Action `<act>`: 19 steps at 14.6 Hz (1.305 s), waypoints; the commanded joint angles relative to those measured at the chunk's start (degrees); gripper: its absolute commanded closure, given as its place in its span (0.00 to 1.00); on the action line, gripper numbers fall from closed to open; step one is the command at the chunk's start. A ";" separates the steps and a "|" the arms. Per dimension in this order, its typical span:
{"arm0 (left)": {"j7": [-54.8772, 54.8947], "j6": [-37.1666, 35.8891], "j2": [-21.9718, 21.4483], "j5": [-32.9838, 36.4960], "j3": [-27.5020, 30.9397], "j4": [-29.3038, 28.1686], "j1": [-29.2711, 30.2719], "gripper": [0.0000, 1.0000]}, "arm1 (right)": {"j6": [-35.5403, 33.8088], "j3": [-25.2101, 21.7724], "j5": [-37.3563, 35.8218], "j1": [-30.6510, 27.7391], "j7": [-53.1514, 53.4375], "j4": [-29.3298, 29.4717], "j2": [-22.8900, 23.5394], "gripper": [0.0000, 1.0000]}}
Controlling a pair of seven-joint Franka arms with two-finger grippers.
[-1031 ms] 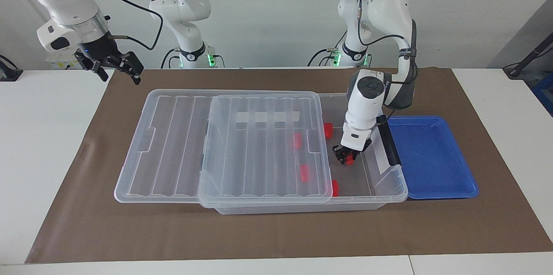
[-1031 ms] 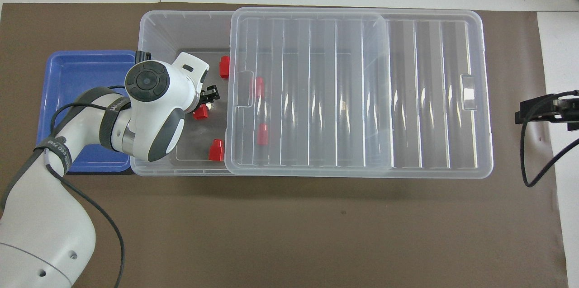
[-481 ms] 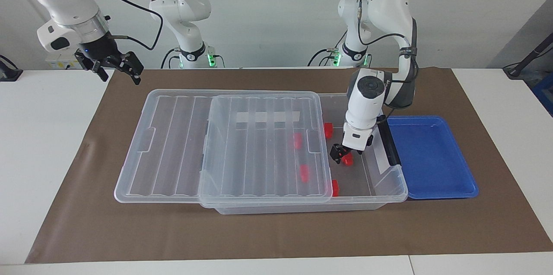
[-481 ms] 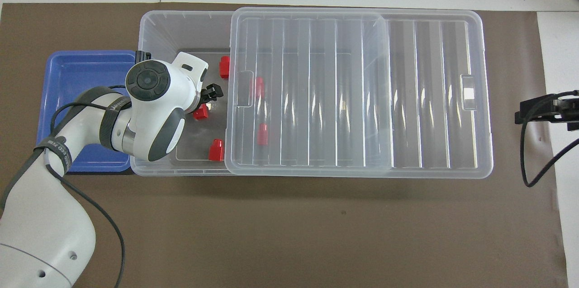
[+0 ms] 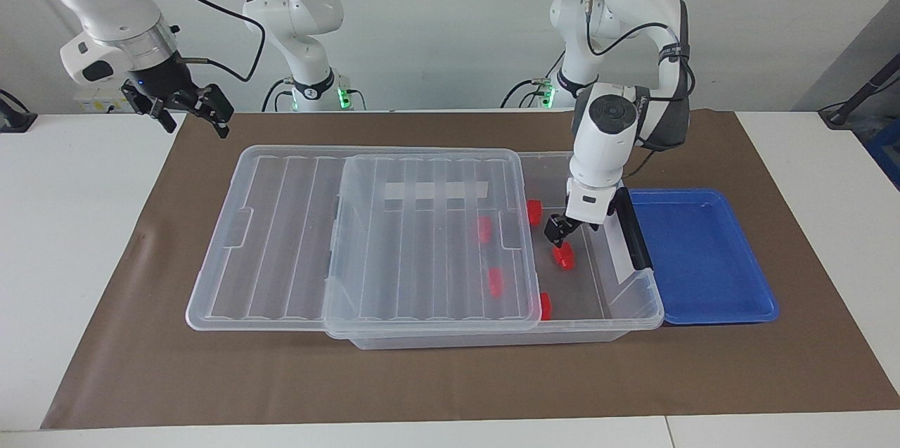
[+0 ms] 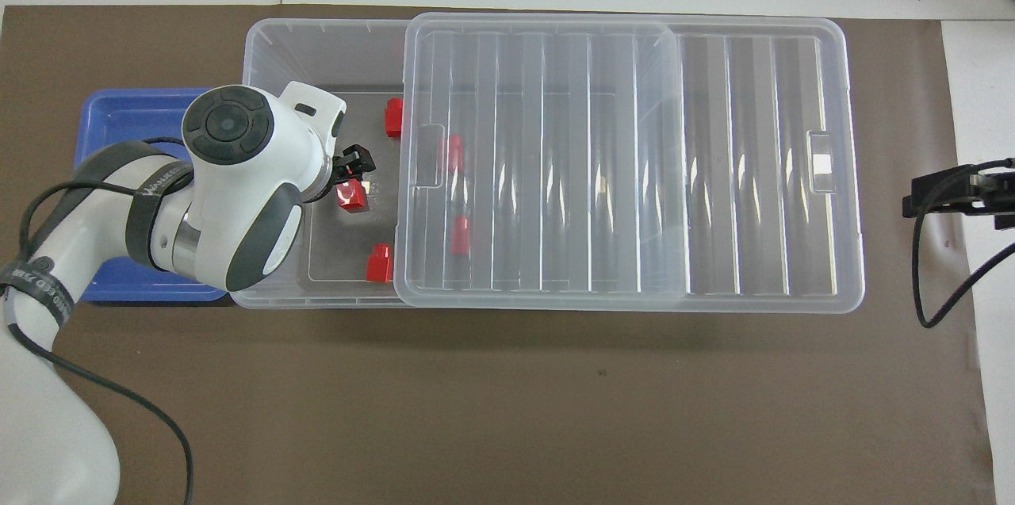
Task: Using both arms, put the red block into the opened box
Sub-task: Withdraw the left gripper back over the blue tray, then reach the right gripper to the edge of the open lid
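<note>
The clear box (image 5: 598,325) lies across the brown mat, its ribbed lid (image 5: 422,244) slid toward the right arm's end so the end by the left arm is uncovered. Several red blocks lie inside. One red block (image 5: 563,257) rests on the box floor in the uncovered part. My left gripper (image 5: 560,231) hangs open just above it, apart from it. In the overhead view the left gripper (image 6: 353,164) shows beside that red block (image 6: 351,196) inside the box (image 6: 317,29). The right gripper (image 5: 197,121) waits open, raised over the mat's corner at the right arm's end.
A blue tray (image 5: 703,251) lies against the box's black end handle (image 5: 633,237), toward the left arm's end; in the overhead view the left arm partly covers this tray (image 6: 119,112). Two red blocks lie under the lid (image 6: 618,156), three more in the uncovered part.
The left gripper opened and let go of the red block, then rose and drew back toward the blue tray. The block stays on the box floor. The right arm has not moved.
</note>
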 commanded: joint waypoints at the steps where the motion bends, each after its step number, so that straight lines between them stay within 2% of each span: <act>1: -2.27 -4.77 -2.60 0.66 0.54 0.32 -1.72 0.00 | 0.09 0.06 1.04 -0.25 -0.96 -0.50 -0.36 0.00; 3: -1.93 -8.98 -4.70 0.48 0.54 1.72 -1.91 0.00 | 0.09 0.06 0.87 -0.25 -0.96 -0.50 -0.36 0.00; 5: -0.18 -16.78 -7.07 0.48 0.54 5.66 -1.82 0.00 | 0.09 0.06 0.87 -0.25 -1.05 -0.50 -0.36 0.00; 7: 5.95 -23.39 -9.79 0.40 0.80 8.93 -1.21 0.00 | 0.18 0.06 0.78 -0.25 -1.83 -0.59 -0.36 0.00; 9: 13.60 -24.82 -12.61 0.31 1.42 8.94 1.59 0.00 | 0.26 -0.03 0.69 -0.25 -2.98 -0.67 -0.36 0.03; 11: 18.71 -24.48 -12.88 0.48 1.33 9.03 3.63 0.00 | 0.96 0.06 0.69 -0.25 -3.51 -0.76 -0.36 0.09; 12: 20.73 -24.82 -12.89 0.83 1.86 9.72 4.24 0.00 | 0.97 0.15 0.69 -0.16 -3.86 -0.76 -0.36 0.16; 14: 30.19 -26.57 -13.58 0.92 3.35 10.34 7.92 0.00 | 1.06 0.15 0.69 -0.16 -4.21 -0.76 -0.36 0.43; 15: 35.29 -26.67 -13.76 0.58 3.36 10.34 10.46 0.00 | 0.97 0.15 0.69 -0.16 -4.39 -0.76 -0.36 0.70; 16: 37.34 -26.49 -13.76 0.40 3.27 10.43 12.14 0.00 | 0.97 0.15 0.69 -0.16 -4.48 -0.94 -0.45 0.91; 17: 38.06 -26.67 -13.85 0.40 3.35 10.35 12.68 0.00 | 0.97 0.15 0.69 -0.16 -4.48 -1.29 -0.45 1.00; 19: 38.51 -26.93 -14.55 0.40 3.36 9.82 13.56 0.00 | 1.14 0.15 0.69 -0.16 -4.65 -1.46 -0.63 1.00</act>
